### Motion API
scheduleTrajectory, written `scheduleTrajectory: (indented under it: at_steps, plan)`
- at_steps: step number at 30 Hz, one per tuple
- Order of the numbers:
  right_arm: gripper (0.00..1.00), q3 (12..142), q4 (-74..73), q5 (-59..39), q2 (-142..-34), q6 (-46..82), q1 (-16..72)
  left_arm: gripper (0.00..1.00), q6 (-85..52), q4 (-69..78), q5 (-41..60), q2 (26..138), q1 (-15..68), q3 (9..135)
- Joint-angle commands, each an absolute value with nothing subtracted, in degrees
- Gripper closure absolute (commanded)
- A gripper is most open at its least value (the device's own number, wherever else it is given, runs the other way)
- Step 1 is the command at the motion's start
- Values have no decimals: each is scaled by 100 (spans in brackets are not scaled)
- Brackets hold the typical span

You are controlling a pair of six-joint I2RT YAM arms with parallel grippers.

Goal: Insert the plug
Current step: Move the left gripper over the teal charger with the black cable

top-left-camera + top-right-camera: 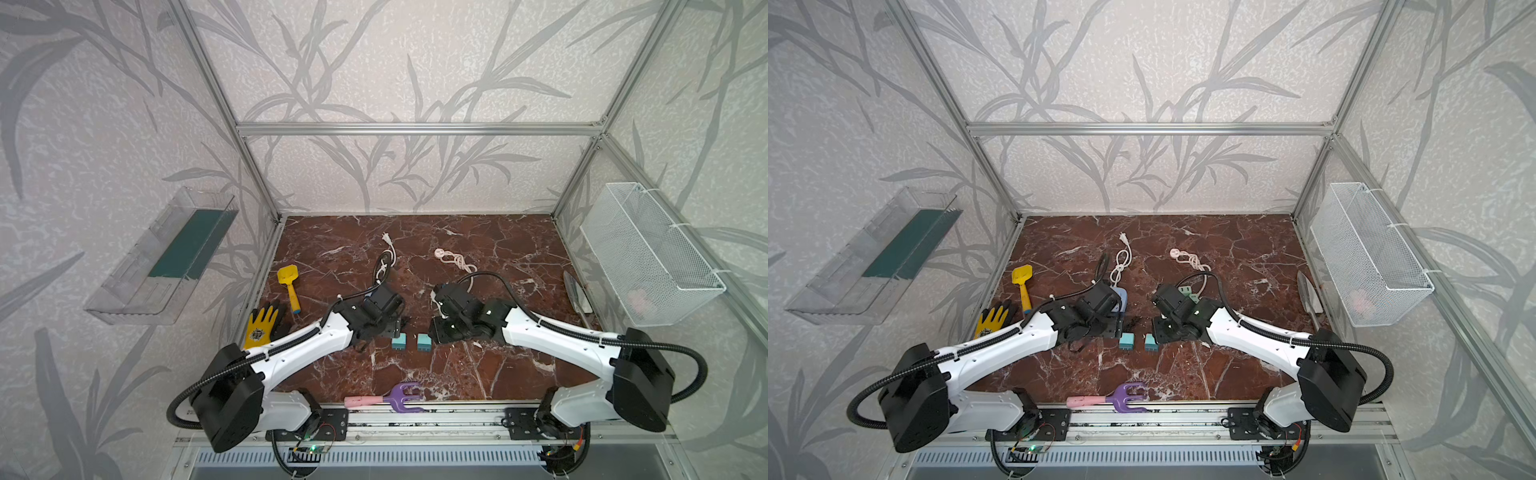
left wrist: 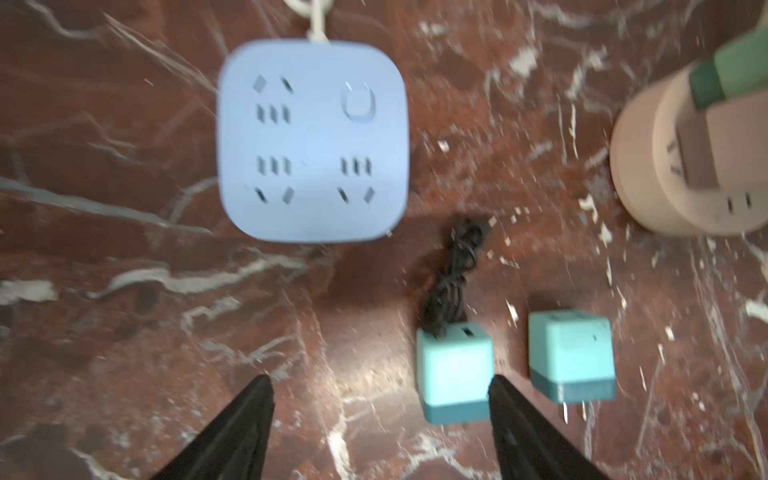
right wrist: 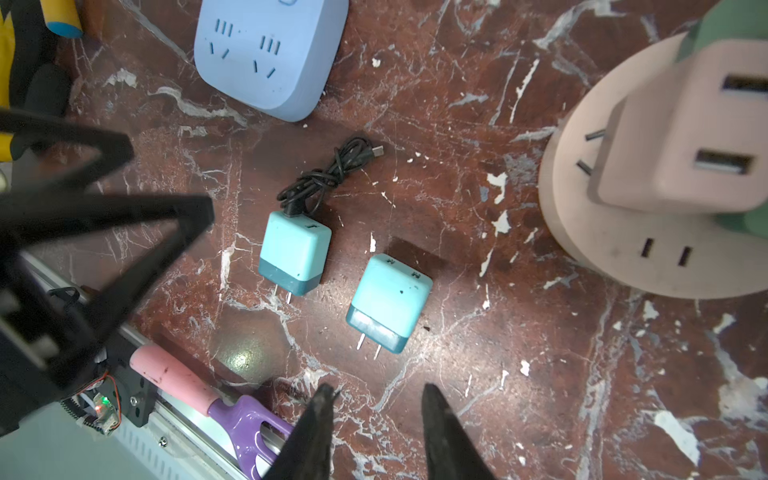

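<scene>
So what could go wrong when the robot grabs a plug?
The cabled teal charger and the bare teal charger lie close together, so the open left hand might knock one while grabbing the other. The black cable could snag. Both lie flat, so their prongs may miss the slots of the blue power strip.
</scene>
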State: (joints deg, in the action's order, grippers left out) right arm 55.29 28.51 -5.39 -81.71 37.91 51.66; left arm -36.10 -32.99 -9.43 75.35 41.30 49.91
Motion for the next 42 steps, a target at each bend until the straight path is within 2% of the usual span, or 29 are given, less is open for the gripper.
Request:
scheduleTrajectory:
  at_steps: [1,6,11,15,21,33,42]
  plan:
    - [63,5592,2838,-616,-8208,3737,5137,14,-3430,-3227,-1238,7602,3685,5367]
    - [63,5595,2842,-720,-8115,3700,4977,9,-3102,-2875,-671,8148,3016,5705]
    - [63,5579,2878,-791,-8019,3509,4819,7,-2936,-2444,-550,8682,2739,5871]
    - [63,5490,2852,-830,-7910,3497,4696,7,-2991,-1991,-56,8927,2503,5833]
    - [63,5423,2834,-862,-7875,3472,4601,7,-3103,-1950,570,9446,2444,5965]
    - [63,5217,2765,-898,-7813,3500,4545,8,-3414,-1423,1083,9751,2467,5661]
    - [63,5212,2757,-897,-7788,3533,4544,8,-3606,-1215,1106,9843,2765,5664]
